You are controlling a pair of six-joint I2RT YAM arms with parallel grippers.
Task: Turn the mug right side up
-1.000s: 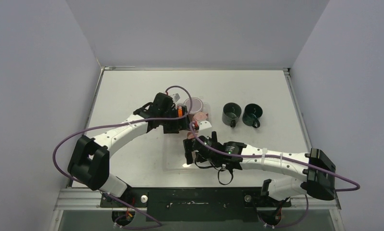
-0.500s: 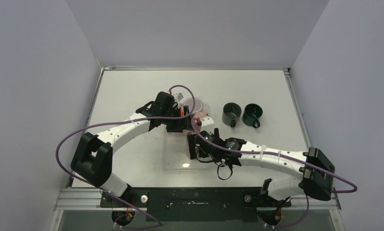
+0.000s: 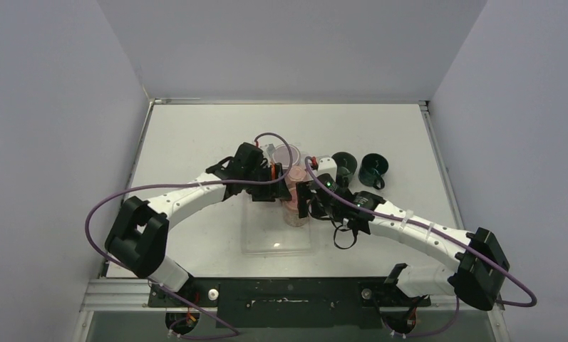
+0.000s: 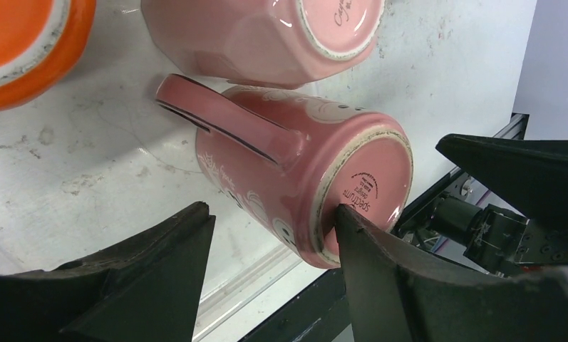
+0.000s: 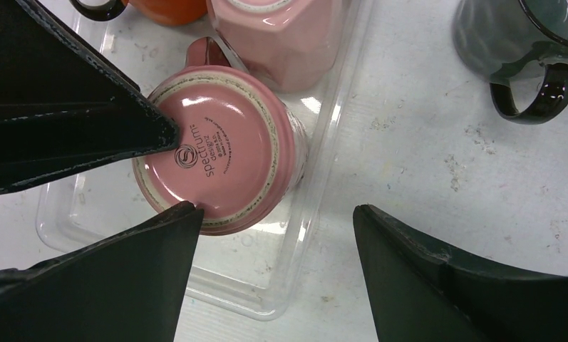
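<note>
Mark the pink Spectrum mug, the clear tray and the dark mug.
pink Spectrum mug (image 5: 213, 146): right wrist, its base.
clear tray (image 5: 245, 272): right wrist, bare floor.
dark mug (image 5: 484, 32): right wrist, side wall.

Bright, even light falls from above in the overhead view, leaving only faint, soft-edged shadows beneath the arms on the white table (image 3: 195, 128) and one small white glint on the clear tray (image 3: 275, 245). The surrounding walls take on a cool lavender tint. Both wrist views are sharp on the pink mug (image 5: 217, 149), whose printed base is readable and whose glaze carries small white highlights, while the black fingers (image 5: 88, 285) close to the lens look dark, nearly featureless and slightly soft.
</note>
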